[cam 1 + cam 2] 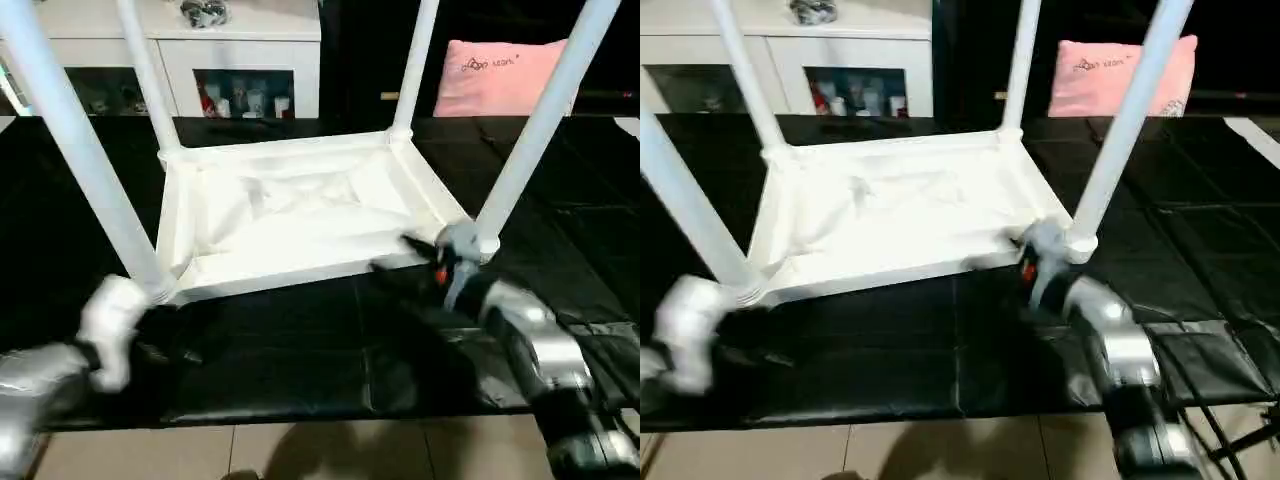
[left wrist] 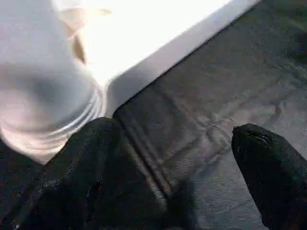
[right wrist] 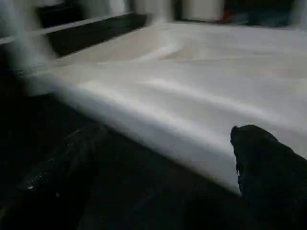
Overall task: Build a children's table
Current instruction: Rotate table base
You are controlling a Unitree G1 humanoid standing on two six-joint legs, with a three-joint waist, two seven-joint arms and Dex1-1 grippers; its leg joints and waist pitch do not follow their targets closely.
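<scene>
The children's table lies upside down on the black mat: its white tabletop (image 1: 290, 210) shows the ribbed underside, and a white leg stands in each corner socket, such as the near-left leg (image 1: 80, 150) and the near-right leg (image 1: 545, 120). My left gripper (image 1: 165, 345) is open, low on the mat just in front of the near-left corner; in the left wrist view its fingers (image 2: 86, 172) spread beside that leg's base (image 2: 43, 96). My right gripper (image 1: 395, 255) is open at the tabletop's near rim (image 3: 168, 124), beside the near-right leg. Neither holds anything.
The black mat (image 1: 300, 340) ends at a front edge with tiled floor (image 1: 300, 450) below. Behind stand a white glass-doored cabinet (image 1: 180, 60) and a pink cushion (image 1: 505, 75). Cables (image 1: 1230, 430) trail at the near right.
</scene>
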